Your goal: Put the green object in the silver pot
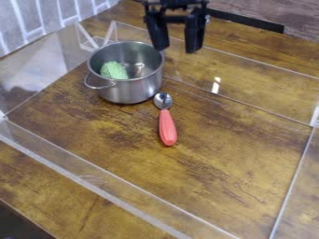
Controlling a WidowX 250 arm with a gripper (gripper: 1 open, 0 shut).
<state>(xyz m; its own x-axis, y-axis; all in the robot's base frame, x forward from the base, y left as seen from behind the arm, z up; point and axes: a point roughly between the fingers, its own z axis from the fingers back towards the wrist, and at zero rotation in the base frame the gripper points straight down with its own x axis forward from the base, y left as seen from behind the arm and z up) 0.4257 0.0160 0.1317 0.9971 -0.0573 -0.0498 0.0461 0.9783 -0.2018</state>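
Light green, soft-looking lump [115, 70] is inside the round, shiny, straight-sided steel pot [126, 75]. Lump reads pale green, rounded, a bit bumpy, much smaller than the pot's mouth. It sits toward the left side of the pot interior as seen in the camera view, near the inner wall. Pot is upright on the brown wooden table [212, 140], small wire side handle visible at its lower left, bright rim, greyer interior. Black two-fingered gripper [177, 35] is above and to the right of the pot in the view, near the top edge. Jaws are spread, two dark fingers pointing down with a visible gap between them, nothing pinched. Lump is below and left of the jaws in the view, well apart from them, not touching either finger. Spoon with metal bowl and red handle [167, 127] lies on the table just beside the pot, bowl end nearer the pot, handle toward the viewer. Top of the gripper and the arm are cut off by the frame. Fingertips are a bit soft, fine shape hard to make out. Lower part of the lump is hard to read against the pot interior; can't tell exactly how it rests.
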